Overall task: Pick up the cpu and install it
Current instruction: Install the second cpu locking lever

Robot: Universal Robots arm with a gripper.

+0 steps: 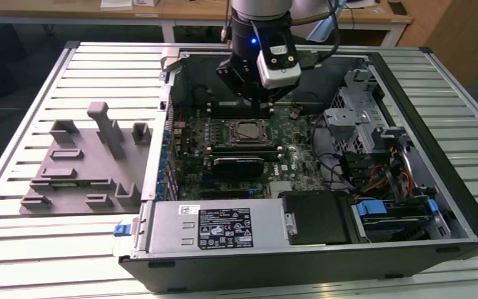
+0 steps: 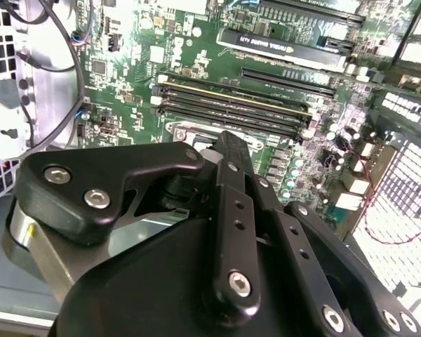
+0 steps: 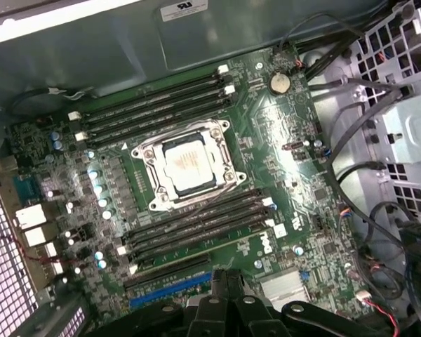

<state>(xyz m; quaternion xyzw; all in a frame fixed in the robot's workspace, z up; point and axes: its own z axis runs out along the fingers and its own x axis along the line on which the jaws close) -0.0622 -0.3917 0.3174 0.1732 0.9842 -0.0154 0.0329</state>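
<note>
hand point(image 1: 251, 99) above seated cpu point(image 3: 187, 164)

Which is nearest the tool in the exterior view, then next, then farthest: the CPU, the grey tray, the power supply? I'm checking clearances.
1. The silvery square CPU in its socket, just below the tool.
2. The grey labelled power supply box, along the case's near edge.
3. The grey plastic tray, at the exterior view's left, outside the case.

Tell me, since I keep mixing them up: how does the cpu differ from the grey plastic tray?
The cpu is a small, flat, silvery square; the grey plastic tray is much larger, matte grey, with posts and blocks standing up from it. The cpu sits in the socket on the motherboard inside the computer case; the tray lies outside the case on the slatted table. Both lie flat and untouched.
</note>
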